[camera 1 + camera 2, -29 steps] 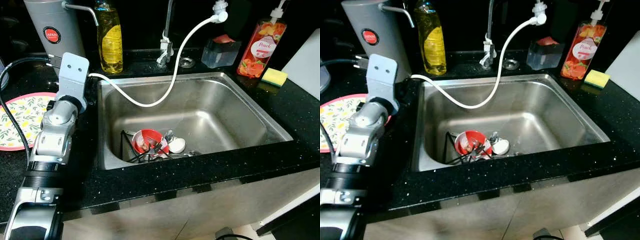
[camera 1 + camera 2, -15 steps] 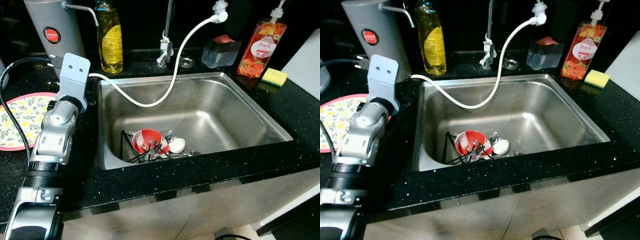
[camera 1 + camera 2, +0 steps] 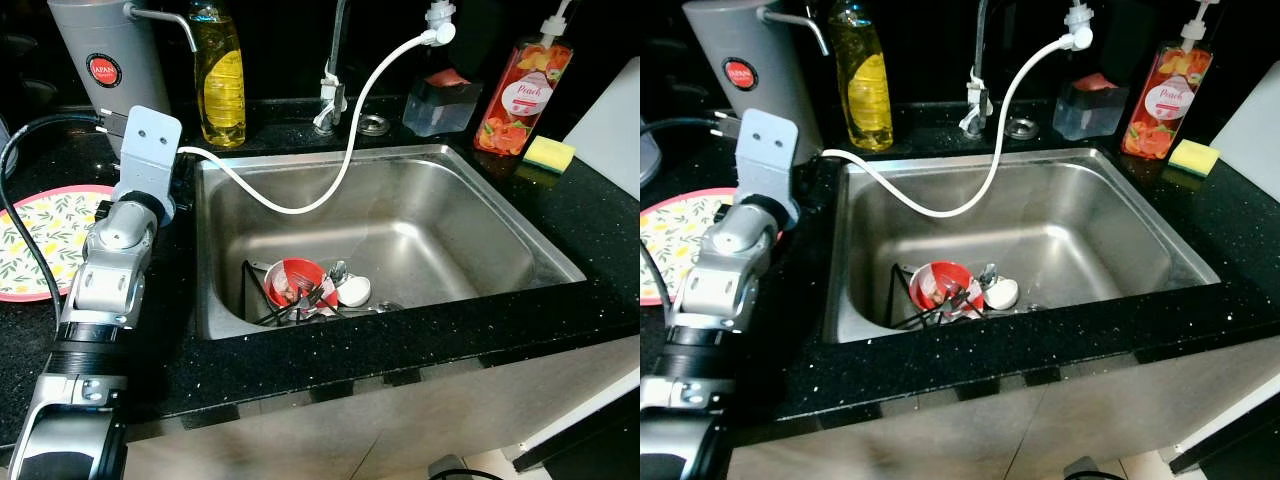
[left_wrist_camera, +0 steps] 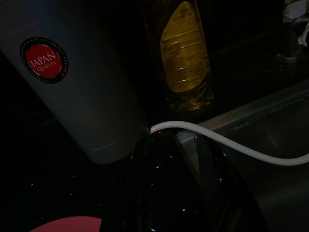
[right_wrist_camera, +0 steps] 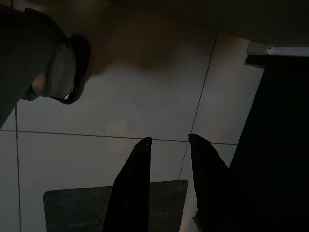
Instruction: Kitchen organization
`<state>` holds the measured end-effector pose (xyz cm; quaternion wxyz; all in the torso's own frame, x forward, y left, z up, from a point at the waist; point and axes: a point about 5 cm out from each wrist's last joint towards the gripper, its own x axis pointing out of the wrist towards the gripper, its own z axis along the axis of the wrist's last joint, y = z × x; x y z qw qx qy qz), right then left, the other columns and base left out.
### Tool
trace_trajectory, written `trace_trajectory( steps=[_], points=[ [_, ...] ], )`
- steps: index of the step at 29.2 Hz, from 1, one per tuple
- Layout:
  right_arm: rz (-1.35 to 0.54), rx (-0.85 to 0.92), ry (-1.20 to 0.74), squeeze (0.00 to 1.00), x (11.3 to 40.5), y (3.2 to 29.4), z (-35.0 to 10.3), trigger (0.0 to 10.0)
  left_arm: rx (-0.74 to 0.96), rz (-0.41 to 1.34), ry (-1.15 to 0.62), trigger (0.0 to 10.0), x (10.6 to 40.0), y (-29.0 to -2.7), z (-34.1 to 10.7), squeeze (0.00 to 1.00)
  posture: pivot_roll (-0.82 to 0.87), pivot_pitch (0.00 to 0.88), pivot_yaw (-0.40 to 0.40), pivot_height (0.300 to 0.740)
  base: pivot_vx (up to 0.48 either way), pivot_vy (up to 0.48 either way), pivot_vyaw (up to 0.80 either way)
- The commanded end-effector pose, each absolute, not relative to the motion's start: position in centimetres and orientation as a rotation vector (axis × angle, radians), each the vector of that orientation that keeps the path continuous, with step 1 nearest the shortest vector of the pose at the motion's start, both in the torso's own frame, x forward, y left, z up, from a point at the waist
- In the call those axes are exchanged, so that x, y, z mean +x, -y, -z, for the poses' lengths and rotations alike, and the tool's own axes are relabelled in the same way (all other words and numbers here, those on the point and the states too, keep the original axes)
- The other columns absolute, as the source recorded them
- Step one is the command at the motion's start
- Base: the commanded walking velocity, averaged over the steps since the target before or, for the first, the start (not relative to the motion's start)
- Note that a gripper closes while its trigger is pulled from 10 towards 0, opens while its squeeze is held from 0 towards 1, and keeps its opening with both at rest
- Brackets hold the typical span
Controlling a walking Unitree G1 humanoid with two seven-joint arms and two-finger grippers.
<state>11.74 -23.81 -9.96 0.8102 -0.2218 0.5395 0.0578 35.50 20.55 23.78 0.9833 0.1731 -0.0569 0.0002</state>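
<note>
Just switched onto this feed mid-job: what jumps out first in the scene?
The steel sink dominates, with a red bowl and tangled utensils heaped at its front left corner and a white hose drooping into it. The left gripper sits open over the dark counter left of the sink, facing the yellow soap bottle and grey canister. The right gripper hangs over floor tiles.
</note>
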Motion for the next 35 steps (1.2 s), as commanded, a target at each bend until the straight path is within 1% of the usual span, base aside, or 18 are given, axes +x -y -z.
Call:
trace_trajectory(
  steps=[1, 19, 35],
  points=[
    [-0.114, -0.468, -1.159, 0.0, 11.55, 23.98, 9.98, 10.0, 0.357, 0.011, 0.113, 10.0, 35.76, -20.17, -23.78, 0.0, 0.06, 0.0, -0.033, 0.74, 0.0, 0.0, 0.0],
    [-0.109, -0.473, -1.167, 0.0, 11.27, 24.41, 9.94, 10.0, 0.36, 0.011, 0.113, 10.0, 35.83, -20.14, -23.79, 0.0, 0.06, 0.0, -0.033, 0.74, 0.0, 0.0, 0.0],
    [-0.109, -0.471, -1.168, 0.0, 11.14, 24.19, 10.04, 10.0, 0.364, 0.013, 0.112, 10.0, 35.87, -20.16, -23.74, 0.0, 0.05, 0.0, -0.027, 0.74, 0.0, 0.0, 0.0]
  ],
)
